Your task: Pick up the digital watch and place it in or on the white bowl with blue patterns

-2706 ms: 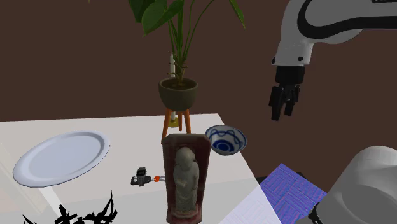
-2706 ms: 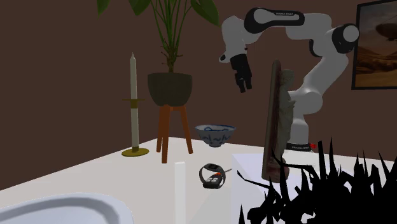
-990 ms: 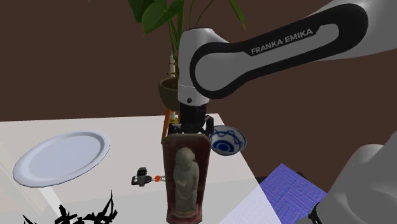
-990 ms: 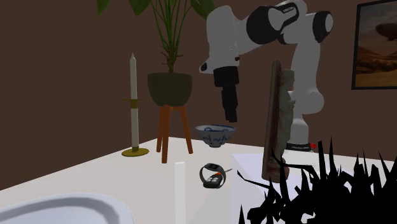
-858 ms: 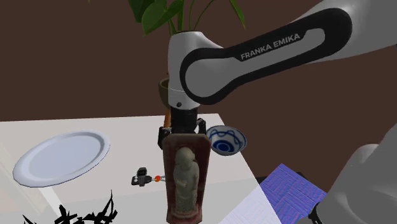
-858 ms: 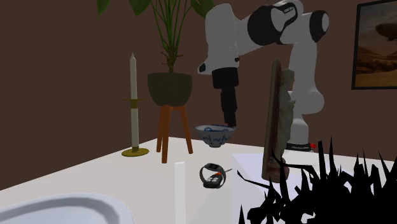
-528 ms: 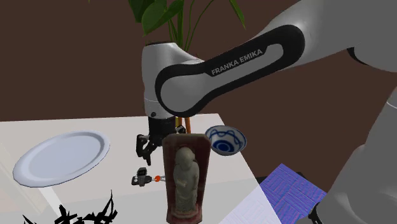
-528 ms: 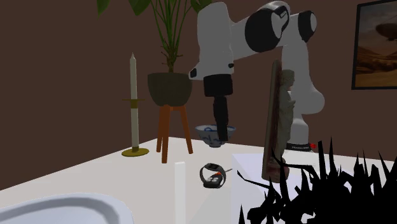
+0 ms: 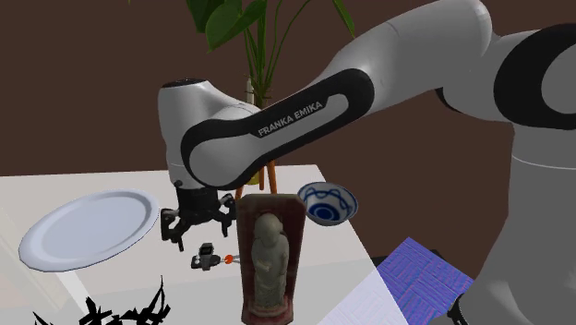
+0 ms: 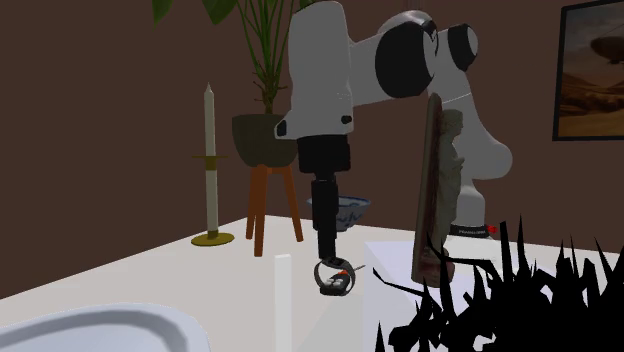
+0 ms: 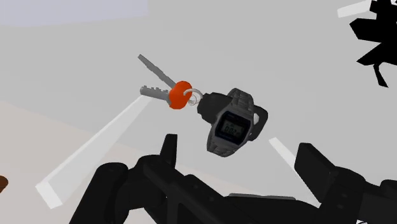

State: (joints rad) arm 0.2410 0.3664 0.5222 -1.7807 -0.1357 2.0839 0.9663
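On the table [image 9: 138, 185] the watch [image 9: 205, 256] lies by the keys [image 11: 180, 94], perhaps touching, just left of the statue [image 9: 268, 258] in the shoulder view, plate [image 9: 88, 226] farther left, bowl [image 9: 328, 203] behind to the right

We see a pale statue [image 9: 268, 258] standing upright in a brown case, with a white plate [image 9: 88, 226] well to the shoulder view's left of it. Keys [image 11: 180, 95] with a red head lie just beside its base, and a potted plant [image 10: 258, 138] on a wooden stool stands behind it.

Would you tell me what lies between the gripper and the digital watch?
Nothing; the shoulder view shows a bare gap from gripper to digital watch.
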